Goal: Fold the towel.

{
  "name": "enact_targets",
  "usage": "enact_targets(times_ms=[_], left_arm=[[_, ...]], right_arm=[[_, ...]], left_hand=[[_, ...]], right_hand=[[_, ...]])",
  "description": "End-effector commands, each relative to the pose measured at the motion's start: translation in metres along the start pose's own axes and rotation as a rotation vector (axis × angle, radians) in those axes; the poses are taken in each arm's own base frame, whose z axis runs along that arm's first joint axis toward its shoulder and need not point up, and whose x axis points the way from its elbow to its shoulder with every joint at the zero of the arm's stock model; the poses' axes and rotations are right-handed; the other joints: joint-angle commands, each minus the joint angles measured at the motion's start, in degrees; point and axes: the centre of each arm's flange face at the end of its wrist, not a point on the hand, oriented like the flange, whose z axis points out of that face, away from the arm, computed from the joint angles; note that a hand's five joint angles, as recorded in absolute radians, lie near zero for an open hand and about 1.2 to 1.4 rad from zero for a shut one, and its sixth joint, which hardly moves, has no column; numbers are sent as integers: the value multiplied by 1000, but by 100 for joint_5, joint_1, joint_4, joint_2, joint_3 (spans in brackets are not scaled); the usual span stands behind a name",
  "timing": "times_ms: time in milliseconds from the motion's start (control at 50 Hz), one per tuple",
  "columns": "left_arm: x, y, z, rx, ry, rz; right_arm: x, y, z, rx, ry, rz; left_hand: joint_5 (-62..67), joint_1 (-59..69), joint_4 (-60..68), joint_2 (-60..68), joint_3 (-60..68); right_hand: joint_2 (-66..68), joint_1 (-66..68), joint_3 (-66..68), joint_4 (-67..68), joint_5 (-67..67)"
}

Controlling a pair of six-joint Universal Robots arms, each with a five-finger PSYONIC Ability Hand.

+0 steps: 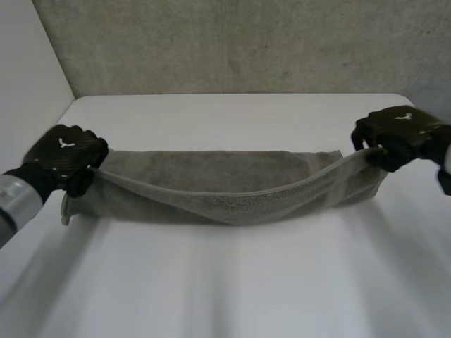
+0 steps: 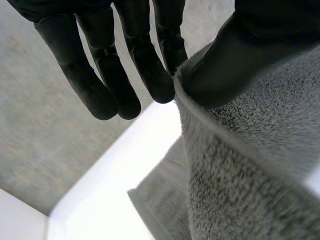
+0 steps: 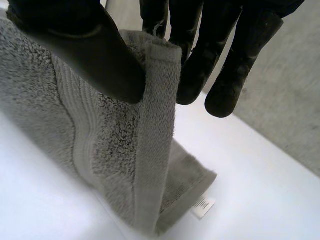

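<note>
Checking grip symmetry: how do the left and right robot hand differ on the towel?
The left robot hand pinches the towel's left end; the right robot hand its right end. The right robot hand appears higher in the head view than the left robot hand. Both pinch its edge, thumb against fingers.

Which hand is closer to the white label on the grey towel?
Right. The right hand pinches the grey terry towel at the end above the white label; the left hand pinches the opposite end.
</note>
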Motion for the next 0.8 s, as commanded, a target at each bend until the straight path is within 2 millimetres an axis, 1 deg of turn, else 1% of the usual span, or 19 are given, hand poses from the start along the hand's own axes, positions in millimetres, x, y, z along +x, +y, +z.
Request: enact_targets(times_ms=[20, 40, 60, 100, 120, 160, 180, 200, 220, 260, 420, 520, 540, 560, 580, 600, 620, 700, 800], left_arm=[[5, 33, 52, -55, 58, -28], [7, 38, 66, -64, 66, -28], [7, 38, 66, -64, 66, -28], [4, 48, 92, -67, 51, -16], [4, 48, 92, -67, 51, -16], [-5, 55, 113, -60, 18, -3], [-5, 55, 114, -60, 18, -3], [-9, 58, 123, -56, 0, 4], [-9, 58, 123, -56, 0, 4], [-14, 66, 142, -53, -34, 15], [-14, 76, 178, -21, -77, 41], [-9, 79, 191, 4, -74, 47], [-6, 80, 192, 6, -70, 47], [-6, 80, 193, 6, -70, 47], [-2, 80, 193, 7, -62, 48], [-2, 80, 193, 7, -62, 48], [3, 78, 193, 9, -55, 47], [16, 66, 193, 32, -30, 49], [12, 50, 185, 51, -34, 53]], right_arm=[[-4, 21, 61, -75, 25, -42], [-2, 25, 72, -79, 39, -50], [-2, 25, 72, -79, 39, -50], [4, 32, 91, -70, 69, -56], [4, 32, 91, -70, 69, -56], [9, 35, 108, -45, 111, -71], [9, 35, 108, -44, 111, -71], [11, 37, 116, -35, 137, -75], [13, 39, 123, -27, 165, -76], [15, 42, 130, -19, 195, -79], [28, 53, 159, 27, 280, -100], [25, 57, 172, 43, 275, -112], [24, 57, 174, 48, 278, -113], [24, 57, 174, 48, 278, -113], [22, 57, 176, 46, 277, -115], [19, 55, 176, 49, 279, -120], [19, 55, 176, 49, 279, -120], [11, 43, 173, 67, 273, -137], [-3, 26, 160, 84, 248, -142]], left_hand=[[-1353, -47, -659, -636, -828], [-1353, -47, -659, -636, -828], [-1353, -47, -659, -636, -828], [-1353, -47, -659, -636, -828], [-1353, -47, -659, -636, -828], [-1353, -47, -659, -636, -828], [-1353, -47, -659, -636, -828], [-1353, -47, -659, -636, -828], [-1353, -47, -659, -636, -828], [-1353, -47, -659, -636, -828], [-1353, -47, -659, -636, -828], [-1353, -47, -659, -636, -828], [-1601, -294, -907, -884, -1076], [-1603, -297, -909, -887, -1078], [-5134, -3827, -4440, -4417, -4609], [-5169, -3863, -4475, -4453, -4644], [-8034, -6727, -7340, -7317, -7509], [-8315, -7009, -7621, -7598, -7790], [-8298, -6992, -7604, -7581, -7773]], right_hand=[[467, 486, 376, 377, 344], [467, 486, 376, 377, 344], [467, 486, 376, 377, 344], [467, 486, 376, 377, 344], [467, 486, 376, 377, 344], [467, 486, 376, 377, 344], [467, 486, 376, 377, 344], [467, 486, 376, 377, 344], [467, 486, 376, 377, 344], [467, 486, 376, 377, 344], [467, 486, 376, 377, 344], [467, 486, 376, 377, 344], [-1442, -1424, -1533, -1533, -1565], [-1461, -1443, -1552, -1552, -1584], [-3976, -3957, -4067, -4066, -4099], [-4168, -4149, -4259, -4258, -4291], [-4169, -4151, -4260, -4260, -4292], [-5312, -5293, -5403, -5402, -5434], [-5230, -5211, -5321, -5320, -5353]])
